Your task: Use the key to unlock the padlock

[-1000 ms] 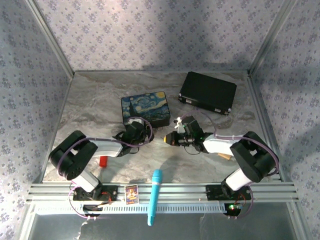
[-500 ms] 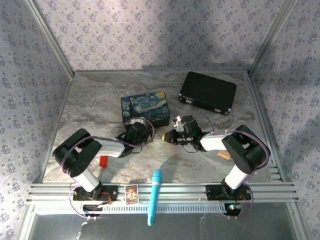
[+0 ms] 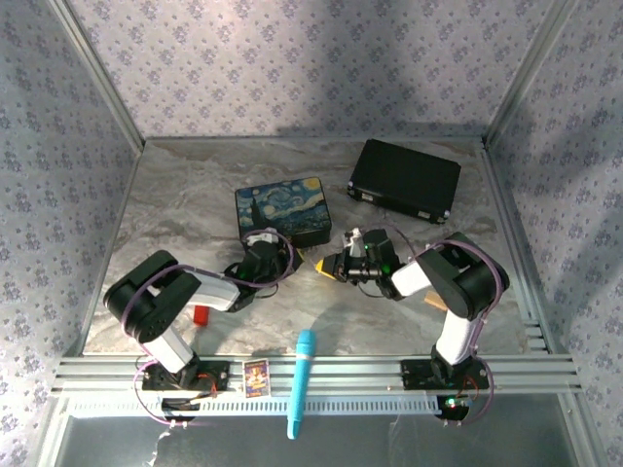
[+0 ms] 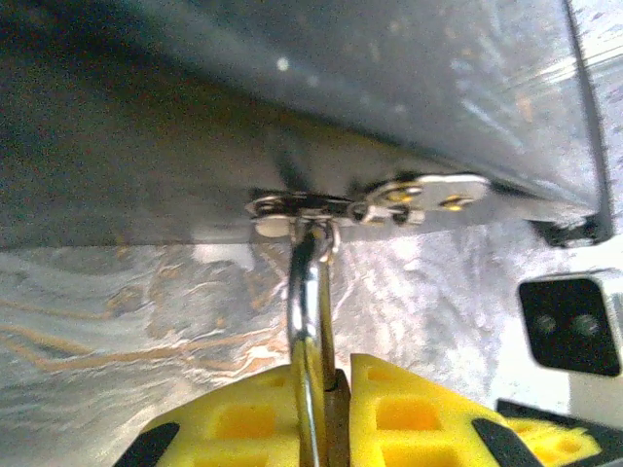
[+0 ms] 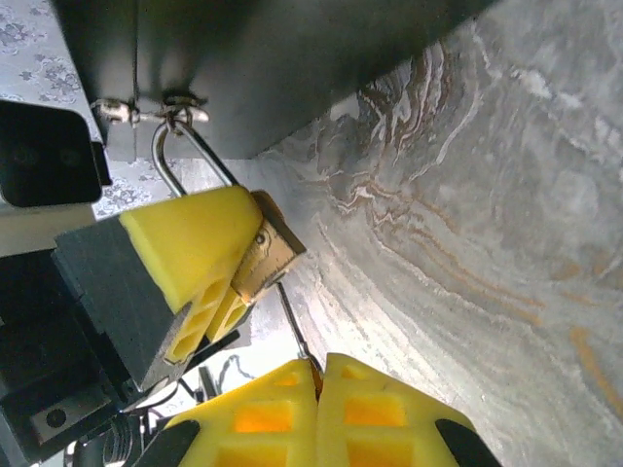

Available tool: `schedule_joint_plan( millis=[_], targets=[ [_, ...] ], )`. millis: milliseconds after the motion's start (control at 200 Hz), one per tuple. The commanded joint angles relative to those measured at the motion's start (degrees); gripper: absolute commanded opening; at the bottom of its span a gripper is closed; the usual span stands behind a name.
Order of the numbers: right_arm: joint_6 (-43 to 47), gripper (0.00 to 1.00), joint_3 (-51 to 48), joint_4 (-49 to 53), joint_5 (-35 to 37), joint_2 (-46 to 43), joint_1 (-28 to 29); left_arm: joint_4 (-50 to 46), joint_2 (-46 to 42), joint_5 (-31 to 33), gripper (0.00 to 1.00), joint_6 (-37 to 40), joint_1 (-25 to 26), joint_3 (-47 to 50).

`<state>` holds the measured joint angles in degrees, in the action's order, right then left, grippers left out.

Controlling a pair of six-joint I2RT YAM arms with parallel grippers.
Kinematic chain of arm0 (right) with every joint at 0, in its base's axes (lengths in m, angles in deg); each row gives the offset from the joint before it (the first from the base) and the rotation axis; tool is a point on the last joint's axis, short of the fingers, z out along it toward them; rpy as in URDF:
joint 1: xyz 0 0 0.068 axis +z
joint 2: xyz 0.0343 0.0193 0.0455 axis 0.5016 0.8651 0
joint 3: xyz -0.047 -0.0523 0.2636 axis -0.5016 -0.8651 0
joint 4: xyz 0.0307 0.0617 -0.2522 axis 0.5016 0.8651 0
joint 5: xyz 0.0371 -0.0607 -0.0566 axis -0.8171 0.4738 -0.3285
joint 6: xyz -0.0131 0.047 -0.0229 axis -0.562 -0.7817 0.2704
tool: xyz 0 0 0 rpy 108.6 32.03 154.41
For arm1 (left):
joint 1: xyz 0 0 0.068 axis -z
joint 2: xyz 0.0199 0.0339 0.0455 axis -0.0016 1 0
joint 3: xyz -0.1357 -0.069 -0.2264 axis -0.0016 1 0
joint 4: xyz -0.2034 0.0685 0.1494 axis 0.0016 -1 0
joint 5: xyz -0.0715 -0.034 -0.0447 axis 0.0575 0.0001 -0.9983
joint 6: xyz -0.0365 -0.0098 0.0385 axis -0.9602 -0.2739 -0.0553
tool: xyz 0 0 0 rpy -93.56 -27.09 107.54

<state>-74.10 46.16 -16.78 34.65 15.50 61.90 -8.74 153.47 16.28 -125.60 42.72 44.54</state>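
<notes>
As you read the overhead view from the left, you've got the red block (image 3: 201,313) on the marble table (image 3: 175,195), just beside the left arm. Moving in, your left gripper (image 4: 326,375) is right up against the near wall of the starry-night tin (image 3: 282,209). Its yellow fingers (image 4: 419,409) are clamped tight on the padlock (image 5: 265,251). The brass body is pinched between the pads, and the silver shackle (image 4: 304,302) runs up through the tin's hasp (image 4: 409,195). So the padlock hangs off that hasp, on the tin's near side.

Next across is the key (image 5: 290,326), a thin silvery shaft with its tip meeting the padlock's underside. How far in it sits, you can't tell. Your right gripper (image 5: 318,368) is closed on the key's other end, fingertips pressed together around it. Overhead, the two grippers meet nearly nose to nose just in front of the tin.

Further right, the black case (image 3: 404,180) lies at the back, apart from the tin, and a tan block (image 3: 438,304) peeks out beside the right arm. Down on the front rail sit a small card (image 3: 255,377) and a teal toy microphone (image 3: 302,381).
</notes>
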Motion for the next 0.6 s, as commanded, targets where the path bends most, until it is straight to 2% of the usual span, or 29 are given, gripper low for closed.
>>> schedule_joint_plan(
  millis=[0, 115, 270, 375, 595],
  targets=[
    [-3.4, 0.0, -1.0, -5.1, -2.3, 0.5, 0.2, 11.3, 2.4, -3.1, 0.0, -7.3, -0.7, 1.2],
    [-5.5, 0.0, -0.6, -6.6, -3.9, 1.6, 0.8, 14.9, 3.7, -3.5, 0.0, -8.9, -0.8, 1.6],
    [-7.8, 0.0, 0.1, -8.1, -4.5, 2.3, 0.7, 14.5, 2.6, -3.0, 0.0, -9.5, -0.7, 1.8],
    [-7.9, 0.0, 1.2, -7.2, -4.7, 2.6, 0.6, 7.7, 0.5, -3.3, 0.0, -8.2, -0.7, 0.2],
    [-8.7, 0.0, 1.8, -5.8, -3.0, 3.5, 0.3, -3.8, -4.1, 0.5, 0.0, -6.3, -0.1, -0.6]
  ],
)
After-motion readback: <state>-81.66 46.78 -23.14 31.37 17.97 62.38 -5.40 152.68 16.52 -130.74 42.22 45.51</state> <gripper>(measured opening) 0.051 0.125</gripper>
